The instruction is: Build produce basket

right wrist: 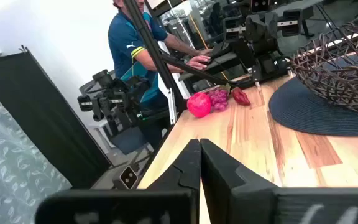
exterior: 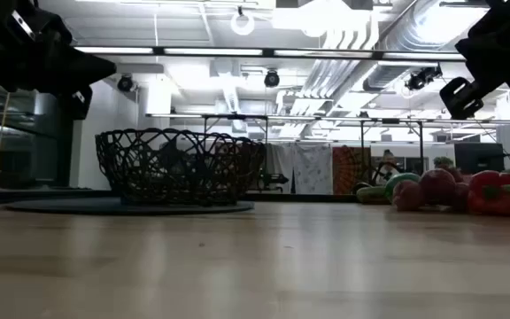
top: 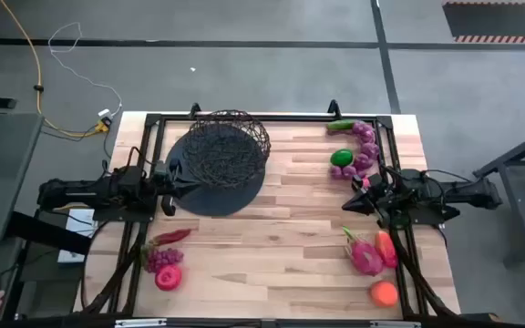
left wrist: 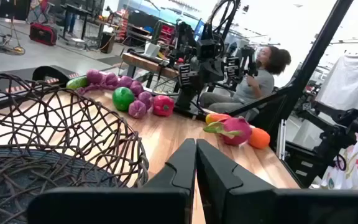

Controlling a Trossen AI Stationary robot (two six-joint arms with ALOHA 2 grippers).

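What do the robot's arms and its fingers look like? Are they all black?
Yes, nearly all black. The left arm and right arm are dark and chunky, built from jointed blocks, with thin dark cables along them. The left gripper and right gripper each end in two flat, smooth black fingers that taper to blunt tips. No coloured markings show on them.

Empty wire basket (top: 227, 146) upright on disc; produce (top: 354, 148) scattered
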